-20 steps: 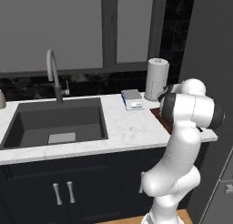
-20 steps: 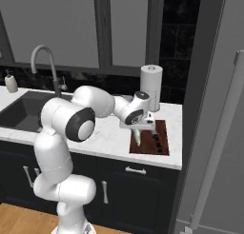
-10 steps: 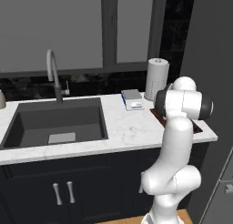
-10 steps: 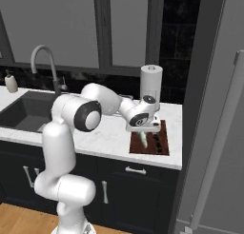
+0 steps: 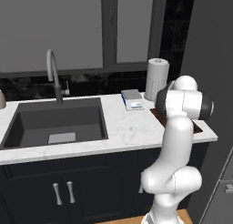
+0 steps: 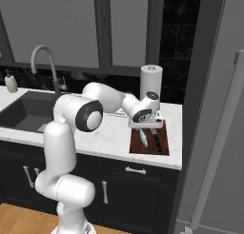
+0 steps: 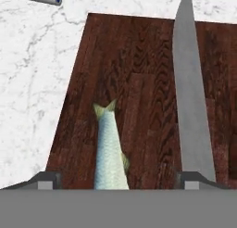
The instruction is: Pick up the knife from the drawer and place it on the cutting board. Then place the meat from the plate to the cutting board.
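Gripper (image 6: 148,130) fingers have just spread wide, releasing the pale silvery fish (image 7: 110,150) onto the dark reddish-brown wooden cutting board (image 7: 139,65), left of the slim grey-bladed knife (image 7: 189,92). Both placements look done; only retreat remains.

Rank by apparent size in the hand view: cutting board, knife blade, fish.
1. cutting board, largest, spans most of the frame.
2. knife blade, long and slim.
3. fish, smallest as seen, though its front end is cut off at the bottom, so its full length is unsure.
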Controlling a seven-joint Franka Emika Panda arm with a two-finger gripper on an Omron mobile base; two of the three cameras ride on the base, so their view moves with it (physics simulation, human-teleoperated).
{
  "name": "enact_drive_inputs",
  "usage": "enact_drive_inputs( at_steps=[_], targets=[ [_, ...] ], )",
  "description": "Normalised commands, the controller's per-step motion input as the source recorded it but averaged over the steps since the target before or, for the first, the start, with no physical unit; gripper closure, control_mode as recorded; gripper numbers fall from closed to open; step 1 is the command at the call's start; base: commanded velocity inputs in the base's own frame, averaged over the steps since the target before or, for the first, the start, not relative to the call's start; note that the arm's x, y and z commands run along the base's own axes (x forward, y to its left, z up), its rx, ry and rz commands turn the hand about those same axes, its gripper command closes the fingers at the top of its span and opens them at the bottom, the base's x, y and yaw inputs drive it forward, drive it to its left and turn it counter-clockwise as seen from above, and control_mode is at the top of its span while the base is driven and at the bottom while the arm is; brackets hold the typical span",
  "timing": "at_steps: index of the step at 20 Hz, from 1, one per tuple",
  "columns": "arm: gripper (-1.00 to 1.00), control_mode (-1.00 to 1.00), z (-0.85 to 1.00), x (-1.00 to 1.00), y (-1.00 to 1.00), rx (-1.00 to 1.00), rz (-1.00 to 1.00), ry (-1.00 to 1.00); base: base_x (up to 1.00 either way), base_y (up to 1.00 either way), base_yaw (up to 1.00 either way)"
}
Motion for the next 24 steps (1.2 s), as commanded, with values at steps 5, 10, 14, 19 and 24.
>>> enact_drive_inputs(
  at_steps=[5,10,14,19,24],
  targets=[
    [-1.00,-1.00,0.64,-0.13,0.02,-0.06,0.04,-0.03,0.00,0.00,0.00],
    [-1.00,-1.00,0.71,-0.21,0.17,-0.15,0.02,-0.02,0.00,0.00,0.00],
    [-1.00,-1.00,0.68,-0.36,0.34,-0.05,-0.01,0.00,0.00,0.00,0.00],
    [-1.00,-1.00,0.50,-0.71,0.31,0.04,-0.09,0.00,0.00,0.00,0.00],
    [-1.00,-1.00,0.28,-0.92,0.42,0.08,-0.13,-0.06,0.00,0.00,0.00]
  ],
)
